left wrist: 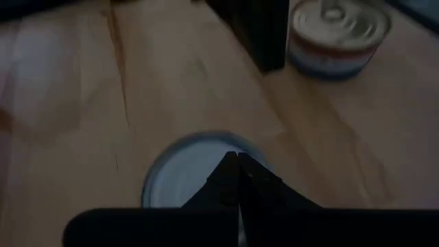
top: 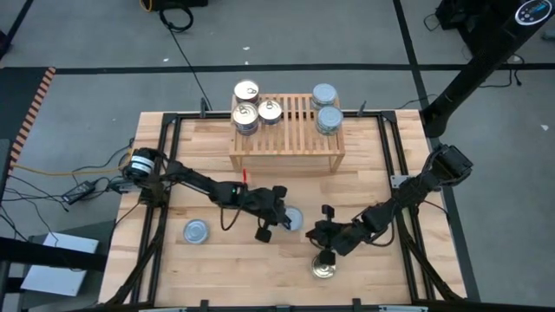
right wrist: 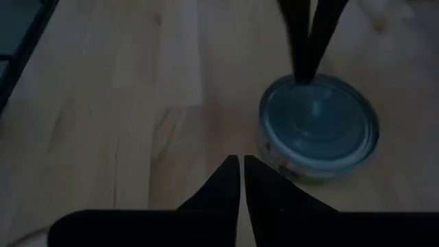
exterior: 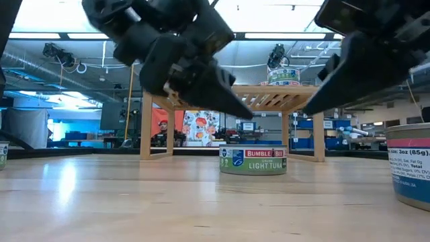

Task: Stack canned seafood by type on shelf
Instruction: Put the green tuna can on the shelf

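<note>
Left pincer (top: 282, 227) pressed together, tips over a silver tin (top: 293, 218) on the surface (top: 234, 260). Right pincer (top: 323, 227) nearly together, empty, beside a gold tin (top: 324, 269). Five tins sit on the shelf (top: 286, 130).

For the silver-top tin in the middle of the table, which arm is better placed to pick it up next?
The left. Its pincer hangs right at the silver-top tin, its closed tips just over the lid in its wrist view. The right pincer sits farther off, nearer the gold-top tin by the front edge.
</note>
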Robot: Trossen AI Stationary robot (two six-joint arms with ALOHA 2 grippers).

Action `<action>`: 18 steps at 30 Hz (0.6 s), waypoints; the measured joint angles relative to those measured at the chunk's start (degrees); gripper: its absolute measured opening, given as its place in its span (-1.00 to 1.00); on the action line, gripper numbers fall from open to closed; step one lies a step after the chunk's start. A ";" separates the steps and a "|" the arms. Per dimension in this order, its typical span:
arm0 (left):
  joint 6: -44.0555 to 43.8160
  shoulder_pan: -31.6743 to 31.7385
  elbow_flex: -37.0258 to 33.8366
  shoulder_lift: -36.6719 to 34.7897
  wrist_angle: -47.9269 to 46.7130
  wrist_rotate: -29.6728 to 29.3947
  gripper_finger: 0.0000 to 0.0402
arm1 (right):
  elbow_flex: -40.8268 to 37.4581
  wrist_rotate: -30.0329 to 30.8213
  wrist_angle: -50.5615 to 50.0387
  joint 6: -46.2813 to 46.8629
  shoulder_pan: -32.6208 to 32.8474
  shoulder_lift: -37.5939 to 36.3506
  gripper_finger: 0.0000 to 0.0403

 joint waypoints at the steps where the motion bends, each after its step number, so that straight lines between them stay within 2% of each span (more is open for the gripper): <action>1: -0.12 0.00 -0.83 0.02 0.90 -0.44 -1.00 | 0.00 -0.04 0.40 -0.48 -0.39 0.00 -0.83; 9: -0.19 0.00 -4.85 0.09 3.00 -5.62 -1.00 | 2.28 -2.15 -0.42 -4.79 -3.99 0.00 -0.82; 14: -2.72 0.00 -4.83 -0.76 3.68 -8.19 -1.00 | 5.66 -3.67 -5.07 -7.58 -5.38 0.00 -0.83; 18: -3.84 0.85 -5.95 -2.17 6.54 -8.11 -1.00 | 5.84 -3.54 -6.02 -7.99 -5.50 0.00 -0.80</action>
